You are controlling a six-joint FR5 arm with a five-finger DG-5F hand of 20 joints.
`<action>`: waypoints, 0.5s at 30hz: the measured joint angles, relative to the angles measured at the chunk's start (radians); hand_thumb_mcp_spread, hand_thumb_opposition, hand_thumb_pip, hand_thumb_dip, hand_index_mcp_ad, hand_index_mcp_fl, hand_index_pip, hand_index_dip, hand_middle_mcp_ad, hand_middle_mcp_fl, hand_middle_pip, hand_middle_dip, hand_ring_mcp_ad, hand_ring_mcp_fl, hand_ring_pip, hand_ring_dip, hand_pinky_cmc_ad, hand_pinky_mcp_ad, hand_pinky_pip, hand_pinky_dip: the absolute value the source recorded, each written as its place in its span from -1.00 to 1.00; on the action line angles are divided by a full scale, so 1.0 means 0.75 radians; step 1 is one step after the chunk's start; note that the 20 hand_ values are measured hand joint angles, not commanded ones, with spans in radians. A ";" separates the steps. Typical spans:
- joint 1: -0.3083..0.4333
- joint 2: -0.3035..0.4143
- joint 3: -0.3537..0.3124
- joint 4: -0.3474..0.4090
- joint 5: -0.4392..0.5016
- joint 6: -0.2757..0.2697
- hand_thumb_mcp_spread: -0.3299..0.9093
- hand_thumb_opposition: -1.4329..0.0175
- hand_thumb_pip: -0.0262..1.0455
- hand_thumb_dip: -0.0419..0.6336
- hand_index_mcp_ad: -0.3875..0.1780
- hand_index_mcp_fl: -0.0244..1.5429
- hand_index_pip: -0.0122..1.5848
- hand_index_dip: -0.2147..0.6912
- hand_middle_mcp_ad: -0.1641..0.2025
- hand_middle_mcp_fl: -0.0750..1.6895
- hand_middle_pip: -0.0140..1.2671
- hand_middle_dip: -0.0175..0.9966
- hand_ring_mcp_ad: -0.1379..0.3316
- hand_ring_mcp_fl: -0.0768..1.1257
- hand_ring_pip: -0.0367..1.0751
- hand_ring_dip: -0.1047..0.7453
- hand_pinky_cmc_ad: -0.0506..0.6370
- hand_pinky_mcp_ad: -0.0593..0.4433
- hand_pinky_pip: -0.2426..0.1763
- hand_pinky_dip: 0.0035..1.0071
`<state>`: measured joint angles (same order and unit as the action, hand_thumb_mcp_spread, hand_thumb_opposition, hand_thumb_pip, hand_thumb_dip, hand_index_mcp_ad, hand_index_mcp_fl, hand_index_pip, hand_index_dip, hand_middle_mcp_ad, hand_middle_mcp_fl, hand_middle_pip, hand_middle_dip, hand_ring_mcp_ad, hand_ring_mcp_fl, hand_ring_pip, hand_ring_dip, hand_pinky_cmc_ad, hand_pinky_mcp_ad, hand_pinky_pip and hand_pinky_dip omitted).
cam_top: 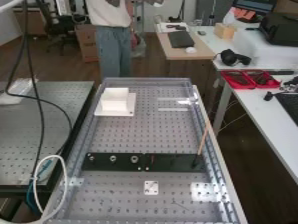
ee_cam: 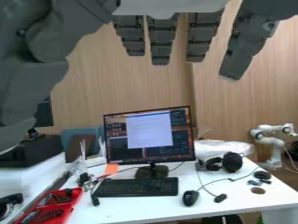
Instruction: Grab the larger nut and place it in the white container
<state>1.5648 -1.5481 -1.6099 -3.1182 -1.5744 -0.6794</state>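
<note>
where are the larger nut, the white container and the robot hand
Larger nut (cam_top: 113, 158), high view, on its middle
White container (cam_top: 115, 104), high view, on its near side
Robot hand (ee_cam: 161, 41), wrist view, on a finger

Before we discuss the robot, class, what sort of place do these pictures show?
Probably a robotics lab: a perforated metal bench, a dark grey robotic hand and, behind, a desk with a monitor.

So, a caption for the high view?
Smaller nut, larger nut and bearing on a black bar, with a white container farther along the bench.

Larger nut (cam_top: 113, 158) on bar (cam_top: 185, 165); container (cam_top: 116, 103) behind bar.
</note>
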 joint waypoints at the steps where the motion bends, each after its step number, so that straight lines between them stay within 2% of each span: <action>1: 0.000 0.001 -0.003 0.001 0.001 0.001 -0.13 0.06 -0.33 -0.77 0.35 -0.96 -0.90 -0.41 0.22 -0.92 -0.78 -0.66 0.24 -0.86 -0.77 -0.60 0.20 0.47 -0.20 -0.18; 2: 0.000 0.002 -0.009 0.004 0.004 0.003 -0.12 0.04 -0.33 -0.77 0.35 -0.95 -0.90 -0.42 0.22 -0.92 -0.78 -0.66 0.30 -0.85 -0.76 -0.60 0.26 0.47 -0.20 -0.15; 3: 0.000 0.004 -0.016 0.008 0.006 0.006 -0.13 0.04 -0.33 -0.76 0.36 -0.94 -0.89 -0.42 0.24 -0.92 -0.78 -0.66 0.32 -0.85 -0.77 -0.59 0.25 0.49 -0.19 -0.15; 5: 0.000 0.007 -0.023 0.010 0.009 0.009 -0.12 0.02 -0.32 -0.77 0.35 -0.94 -0.88 -0.41 0.22 -0.92 -0.78 -0.66 0.31 -0.85 -0.78 -0.58 0.30 0.54 -0.28 -0.15; 8: 0.001 0.011 -0.030 0.012 0.015 0.010 -0.13 0.02 -0.26 -0.77 0.35 -0.94 -0.88 -0.39 0.22 -0.92 -0.77 -0.66 0.30 -0.85 -0.77 -0.58 0.30 0.55 -0.28 -0.14; 15: 0.003 0.018 -0.064 0.031 0.034 0.010 -0.13 0.02 -0.26 -0.77 0.36 -0.94 -0.88 -0.39 0.27 -0.93 -0.77 -0.64 0.33 -0.85 -0.77 -0.58 0.35 0.54 -0.29 -0.12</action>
<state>1.5667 -1.5342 -1.6578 -3.0947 -1.5491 -0.6722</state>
